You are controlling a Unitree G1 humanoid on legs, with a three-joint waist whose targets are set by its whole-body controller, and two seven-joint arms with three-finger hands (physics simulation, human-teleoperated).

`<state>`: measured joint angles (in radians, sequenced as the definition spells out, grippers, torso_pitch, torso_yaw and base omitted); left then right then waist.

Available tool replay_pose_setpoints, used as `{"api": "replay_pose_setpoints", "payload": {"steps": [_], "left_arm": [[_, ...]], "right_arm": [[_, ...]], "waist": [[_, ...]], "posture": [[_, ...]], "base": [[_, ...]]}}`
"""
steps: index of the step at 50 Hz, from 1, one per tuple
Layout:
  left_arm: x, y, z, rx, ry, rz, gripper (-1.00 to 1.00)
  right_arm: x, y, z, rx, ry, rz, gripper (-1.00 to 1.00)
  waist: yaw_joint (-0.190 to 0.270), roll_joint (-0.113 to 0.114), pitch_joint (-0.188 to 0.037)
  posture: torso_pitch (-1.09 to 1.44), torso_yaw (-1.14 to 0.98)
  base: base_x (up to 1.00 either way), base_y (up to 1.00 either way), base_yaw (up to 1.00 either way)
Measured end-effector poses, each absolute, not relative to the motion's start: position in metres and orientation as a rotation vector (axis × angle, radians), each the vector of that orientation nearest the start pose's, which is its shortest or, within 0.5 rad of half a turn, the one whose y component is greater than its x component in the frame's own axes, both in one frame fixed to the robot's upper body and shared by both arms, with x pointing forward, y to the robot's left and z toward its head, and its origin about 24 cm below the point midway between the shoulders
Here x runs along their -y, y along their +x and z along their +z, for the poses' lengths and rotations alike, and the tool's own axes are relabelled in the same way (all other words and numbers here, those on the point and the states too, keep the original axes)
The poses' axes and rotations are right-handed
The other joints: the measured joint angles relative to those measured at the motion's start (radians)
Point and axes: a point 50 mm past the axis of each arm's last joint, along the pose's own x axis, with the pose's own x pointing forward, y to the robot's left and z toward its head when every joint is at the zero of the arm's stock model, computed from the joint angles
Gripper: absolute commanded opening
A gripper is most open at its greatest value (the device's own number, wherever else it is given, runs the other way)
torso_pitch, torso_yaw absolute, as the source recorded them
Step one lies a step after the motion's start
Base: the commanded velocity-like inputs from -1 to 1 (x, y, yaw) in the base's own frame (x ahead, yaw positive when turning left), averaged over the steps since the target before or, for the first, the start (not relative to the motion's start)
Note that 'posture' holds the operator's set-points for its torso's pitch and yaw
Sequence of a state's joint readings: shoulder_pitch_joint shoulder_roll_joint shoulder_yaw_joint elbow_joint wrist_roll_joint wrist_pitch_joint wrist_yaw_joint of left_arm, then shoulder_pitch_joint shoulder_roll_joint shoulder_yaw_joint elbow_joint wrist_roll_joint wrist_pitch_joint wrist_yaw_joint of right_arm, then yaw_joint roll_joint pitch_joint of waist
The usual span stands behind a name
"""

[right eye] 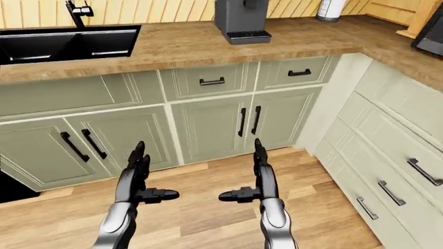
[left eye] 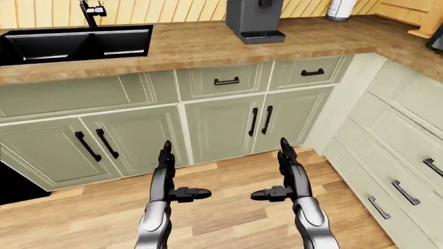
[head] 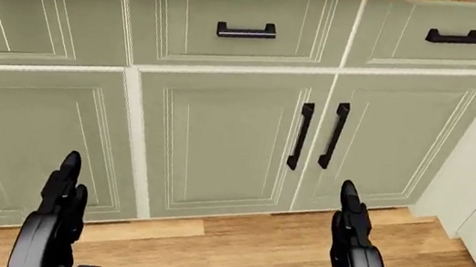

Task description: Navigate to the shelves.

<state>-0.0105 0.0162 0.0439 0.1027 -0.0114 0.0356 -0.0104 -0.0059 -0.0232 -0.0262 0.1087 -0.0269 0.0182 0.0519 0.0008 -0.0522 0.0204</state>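
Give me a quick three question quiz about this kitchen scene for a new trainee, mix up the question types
1. True or false: the right hand is gripping a cabinet handle.
2. What stands on the wooden counter to the right of the black sink in the left-eye view? A) toaster B) dark coffee machine C) kettle
3. Fill in: both hands, including the left hand, hang over the ____ floor.

Key: 1 false, both hands are open and empty. 2 B. 3 wooden.

Grainy wood countertop (left eye: 207, 44), matt sage cabinets (left eye: 222, 124), black matt handles (head: 247, 32), wood-plank floor (left eye: 228, 181)
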Motion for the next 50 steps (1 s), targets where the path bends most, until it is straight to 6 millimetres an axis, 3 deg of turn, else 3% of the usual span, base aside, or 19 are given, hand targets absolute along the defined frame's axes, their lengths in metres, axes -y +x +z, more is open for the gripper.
{"api": "replay_pose_setpoints", "payload": {"steps": [3, 8, 12, 13, 14, 17, 19, 23, 26, 31, 38, 40, 42, 46, 50], "left_arm": [[-0.157, 0.252, 0.013, -0.146, -0.001, 0.008, 1.0], [-0.163, 0.253, 0.017, -0.13, 0.005, 0.029, 1.0], [-0.164, 0.254, 0.019, -0.118, 0.006, 0.034, 1.0], [-0.165, 0.254, 0.019, -0.116, 0.009, 0.035, 1.0], [-0.167, 0.254, 0.018, -0.12, 0.013, 0.04, 1.0], [-0.17, 0.25, 0.011, -0.156, 0.012, 0.059, 1.0], [-0.17, 0.25, 0.011, -0.157, 0.013, 0.059, 1.0], [-0.169, 0.253, 0.018, -0.128, 0.013, 0.052, 1.0], [-0.167, 0.254, 0.02, -0.114, 0.01, 0.048, 1.0], [-0.158, 0.251, 0.012, -0.15, 0.0, 0.01, 1.0], [-0.164, 0.254, 0.018, -0.121, 0.007, 0.034, 1.0], [-0.163, 0.254, 0.019, -0.116, 0.007, 0.032, 1.0], [-0.167, 0.254, 0.017, -0.123, 0.014, 0.04, 1.0], [-0.171, 0.25, 0.011, -0.154, 0.015, 0.06, 1.0], [-0.17, 0.253, 0.016, -0.131, 0.016, 0.053, 1.0]], "right_arm": [[0.163, 0.25, 0.012, -0.142, -0.047, 0.002, 1.0], [0.158, 0.251, 0.014, -0.135, -0.043, 0.018, 1.0], [0.157, 0.252, 0.015, -0.128, -0.043, 0.026, 1.0], [0.155, 0.252, 0.016, -0.122, -0.039, 0.028, 1.0], [0.153, 0.252, 0.015, -0.125, -0.035, 0.034, 1.0], [0.15, 0.25, 0.01, -0.152, -0.032, 0.051, 1.0], [0.151, 0.25, 0.01, -0.152, -0.034, 0.048, 1.0], [0.152, 0.253, 0.017, -0.119, -0.036, 0.041, 1.0], [0.153, 0.253, 0.019, -0.106, -0.04, 0.042, 1.0], [0.162, 0.249, 0.011, -0.146, -0.046, 0.003, 1.0], [0.156, 0.251, 0.014, -0.132, -0.043, 0.026, 1.0], [0.157, 0.252, 0.016, -0.122, -0.044, 0.026, 1.0], [0.153, 0.252, 0.015, -0.125, -0.035, 0.034, 1.0], [0.15, 0.25, 0.01, -0.153, -0.033, 0.05, 1.0], [0.152, 0.252, 0.016, -0.125, -0.036, 0.041, 1.0]], "waist": [[-0.007, 0.01, 0.002], [0.007, 0.071, 0.019], [0.01, 0.123, 0.017], [0.014, 0.126, 0.014], [0.021, 0.112, 0.018], [0.023, 0.112, 0.011], [0.021, 0.1, 0.006], [0.022, 0.046, 0.008], [0.013, -0.009, -0.006], [-0.003, 0.021, 0.007], [0.01, 0.096, 0.018], [0.01, 0.128, 0.014], [0.023, 0.112, 0.016], [0.023, 0.108, 0.004], [0.022, 0.058, 0.008]], "posture": [[0.0, 0.0], [0.0, 0.0], [0.0, 0.0], [0.0, 0.0], [0.0, 0.0], [0.0, 0.0], [0.0, 0.0], [0.0, 0.0], [0.0, 0.0], [0.0, 0.0], [0.0, 0.0], [0.0, 0.0], [0.0, 0.0], [0.0, 0.0], [0.0, 0.0]], "base": [[0.0, -0.23, 0.0], [0.0, -0.24, 0.0], [0.0, -0.24, 0.0], [0.0, -0.24, 0.0], [0.0, -0.23, 0.0], [0.0, -0.24, 0.0], [0.0, -0.24, 0.0], [0.0, -0.23, 0.0], [0.0, -0.24, 0.0], [0.0, -0.24, 0.0], [0.0, -0.23, 0.0], [0.0, -0.23, 0.0], [0.0, -0.23, 0.0], [0.0, -0.23, 0.0], [0.0, -0.23, 0.0]]}}
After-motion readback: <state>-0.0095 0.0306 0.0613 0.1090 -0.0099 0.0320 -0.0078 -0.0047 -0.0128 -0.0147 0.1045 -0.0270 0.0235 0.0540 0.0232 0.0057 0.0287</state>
